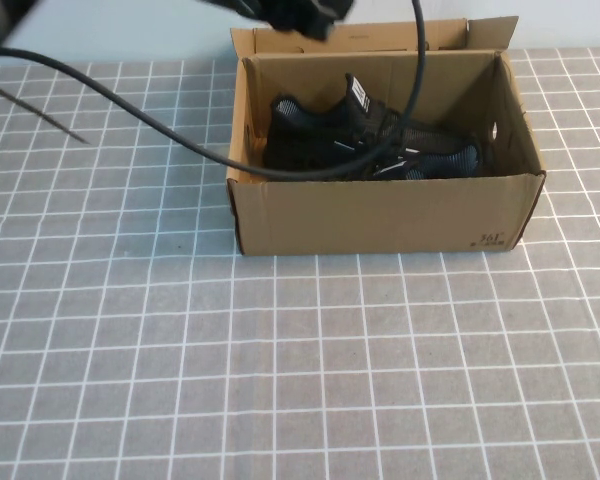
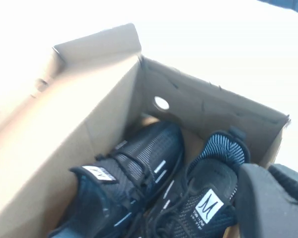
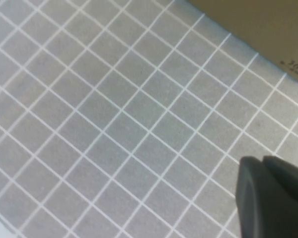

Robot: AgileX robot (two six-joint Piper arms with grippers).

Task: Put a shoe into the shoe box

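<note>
The brown cardboard shoe box [image 1: 380, 215] stands open at the far middle of the table. Two black knit sneakers lie inside it side by side. One shoe [image 1: 310, 135] shows its white tongue tag, the other shoe [image 1: 435, 160] points toward the box's left end. In the left wrist view both shoes [image 2: 139, 161] [image 2: 208, 198] lie between the box walls [image 2: 64, 124]. My left gripper [image 1: 300, 15] hovers above the box's back edge, fingers together and empty [image 2: 275, 191]. My right gripper [image 3: 263, 168] is shut and empty over bare table near the box's front right corner [image 3: 258, 25].
The left arm's black cable [image 1: 130, 110] hangs across the box's left side and over the shoes. The grey gridded tablecloth [image 1: 280, 360] spreads in front of the box. The box's lid flap [image 1: 380, 35] stands up at the back.
</note>
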